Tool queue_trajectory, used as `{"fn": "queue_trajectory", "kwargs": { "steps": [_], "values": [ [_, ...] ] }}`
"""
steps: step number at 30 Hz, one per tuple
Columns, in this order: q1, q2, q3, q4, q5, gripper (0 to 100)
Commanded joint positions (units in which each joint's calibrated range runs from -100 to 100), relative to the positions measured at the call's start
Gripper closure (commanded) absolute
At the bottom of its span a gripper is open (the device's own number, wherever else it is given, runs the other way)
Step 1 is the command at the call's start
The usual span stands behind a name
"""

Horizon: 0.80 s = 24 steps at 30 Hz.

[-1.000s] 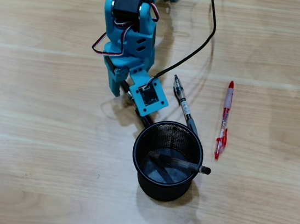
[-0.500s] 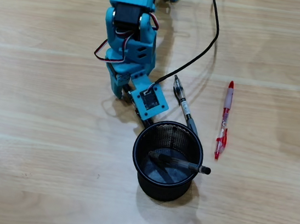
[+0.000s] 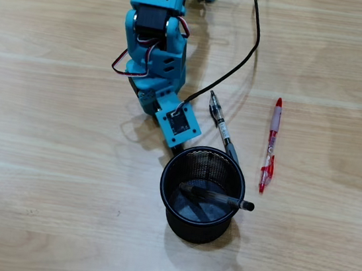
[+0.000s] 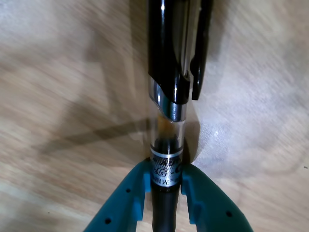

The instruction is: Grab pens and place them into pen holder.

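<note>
Pens are going into the pen holder (image 3: 201, 193); the jaws pinch a black pen (image 4: 169, 111) around its clear barrel, cap end forward, yet to be lifted from the table.

Gripper (image 4: 164, 191) fingertips hidden under arm in overhead view. Held black pen (image 4: 171, 96) cut off by wrist view's top edge. Pen holder (image 3: 237, 176) hides lower end of loose black pen (image 3: 222, 126).
</note>
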Motion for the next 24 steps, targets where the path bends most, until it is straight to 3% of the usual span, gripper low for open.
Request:
{"fn": "queue_trajectory", "kwargs": {
  "steps": [1, 7, 14, 19, 24],
  "values": [
    [1.83, -0.78, -0.41, 0.43, 0.06, 98],
    [3.56, -7.66, 0.4, 0.78, 0.16, 98],
    [4.28, -27.4, 9.14, -0.17, -0.09, 98],
    [2.74, -40.09, 15.72, -7.83, -0.55, 98],
    [-0.8, -51.43, 23.29, -19.8, -4.36, 98]
  ]
}}
